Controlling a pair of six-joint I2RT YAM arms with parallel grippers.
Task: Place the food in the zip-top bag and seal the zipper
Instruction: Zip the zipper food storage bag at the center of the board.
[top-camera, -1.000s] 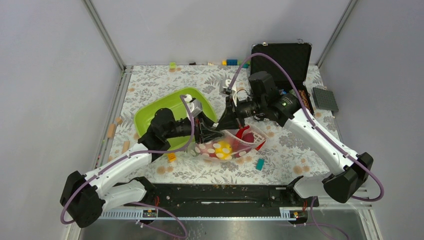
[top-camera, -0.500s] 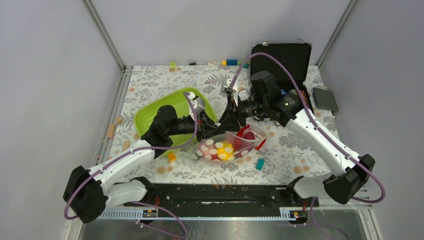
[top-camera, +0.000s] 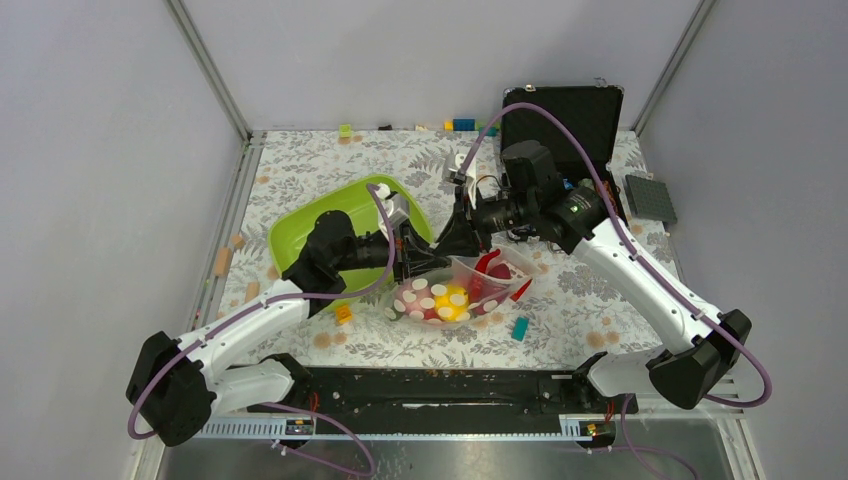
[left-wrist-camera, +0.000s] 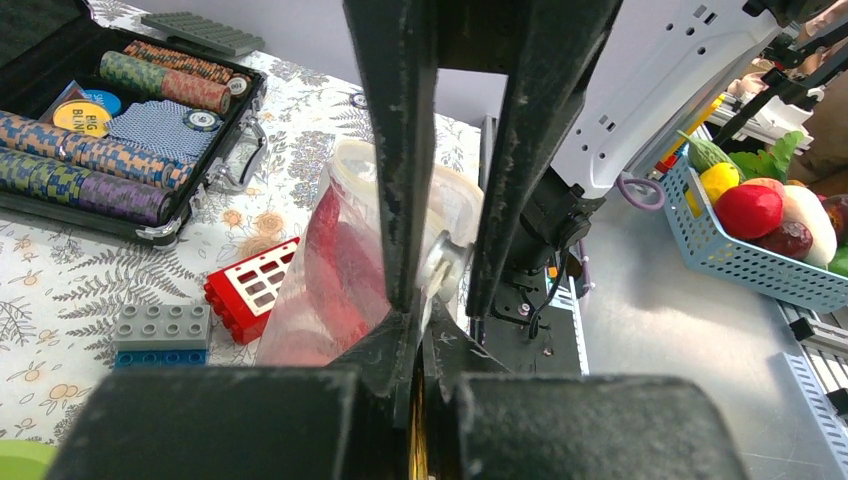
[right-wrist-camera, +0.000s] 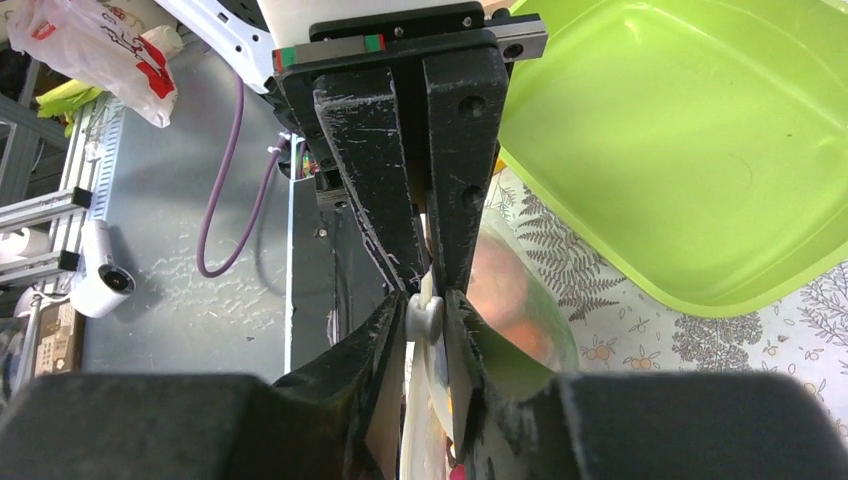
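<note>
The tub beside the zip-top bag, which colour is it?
Lime green, plain. The tub shows best in the right wrist view.

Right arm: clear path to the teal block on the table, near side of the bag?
Probably not right now. The way to the small teal block looks free, but the right gripper is at the clear zip-top bag's zipper.

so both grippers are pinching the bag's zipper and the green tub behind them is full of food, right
Not quite: the tub is empty, as the right wrist view shows. The food already sits in the bag. The left gripper is shut on the zipper, but the right gripper is still closing on it.
</note>
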